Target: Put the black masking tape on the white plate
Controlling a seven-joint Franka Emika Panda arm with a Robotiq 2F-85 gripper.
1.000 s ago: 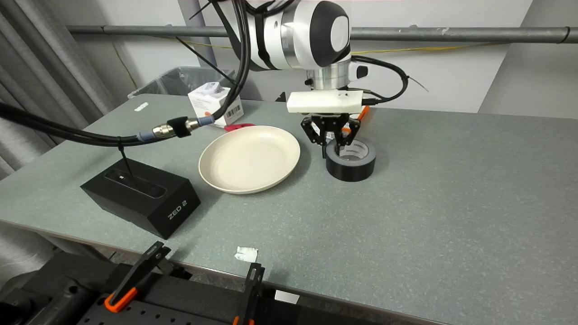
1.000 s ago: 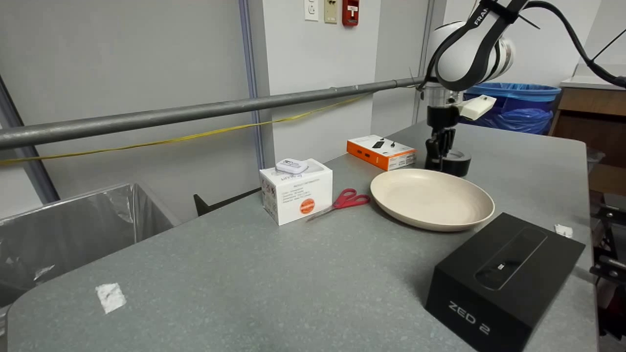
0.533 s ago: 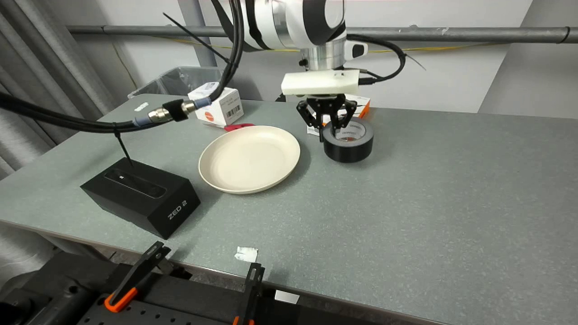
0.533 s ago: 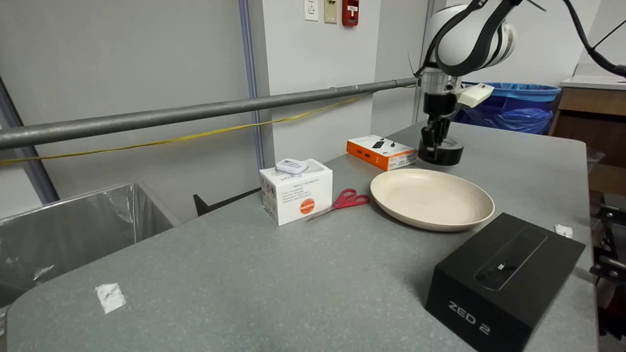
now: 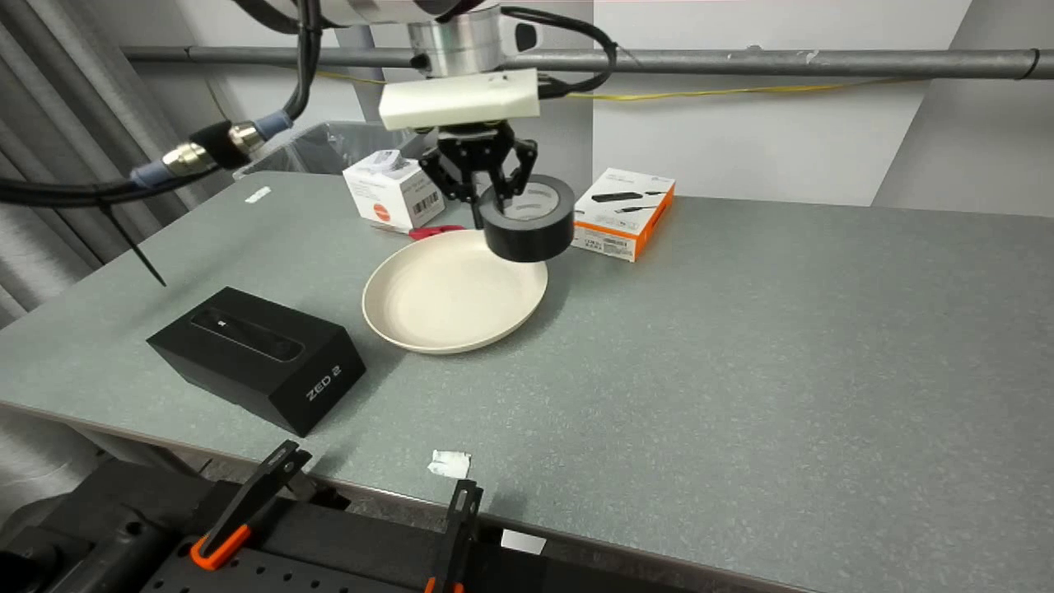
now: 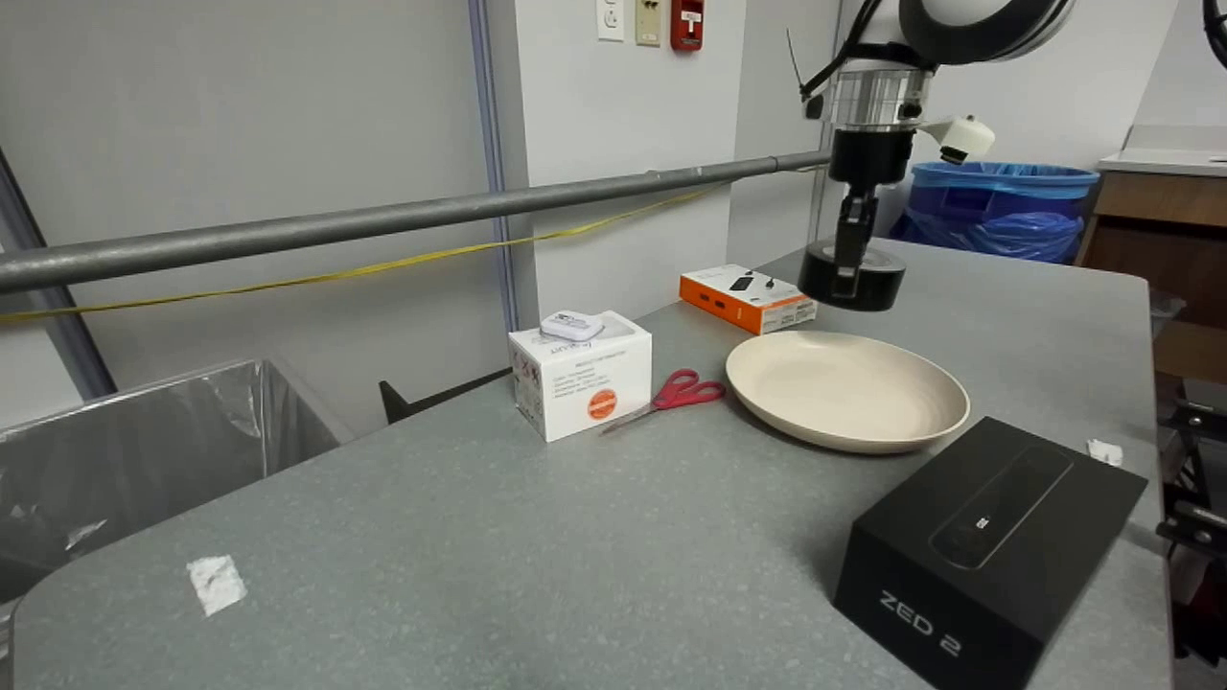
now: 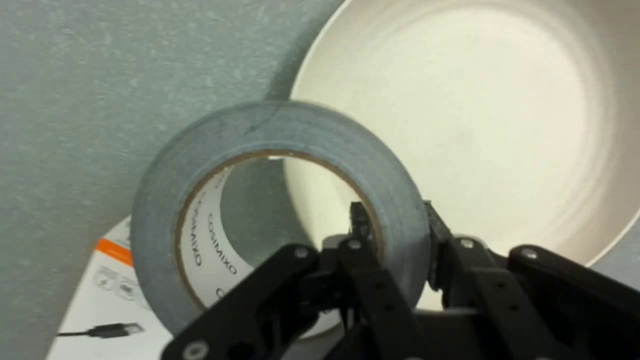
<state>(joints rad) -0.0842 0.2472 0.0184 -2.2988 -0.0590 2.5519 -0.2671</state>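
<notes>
The black masking tape (image 5: 529,241) hangs in the air, roughly level, above the table. My gripper (image 5: 490,207) is shut on its wall, with a finger inside the hollow centre and a finger outside. The tape also shows in an exterior view (image 6: 880,289) and in the wrist view (image 7: 280,126), where the gripper (image 7: 396,220) pinches its side. The white plate (image 5: 445,305) lies flat on the table. In the wrist view the tape overlaps the edge of the plate (image 7: 480,125). In an exterior view the tape is above and behind the plate (image 6: 853,393).
A white-and-orange box (image 5: 622,210) lies beside the plate. A white box (image 5: 395,191) and red scissors (image 6: 682,388) lie on another side. A black ZED 2 box (image 5: 255,354) stands near the plate. A metal rail (image 5: 741,60) runs along the wall.
The tape has risen off the table in my gripper's hold. Gripper and tape have moved toward the plate, and the white-and-orange box is uncovered. The plate has not moved.
</notes>
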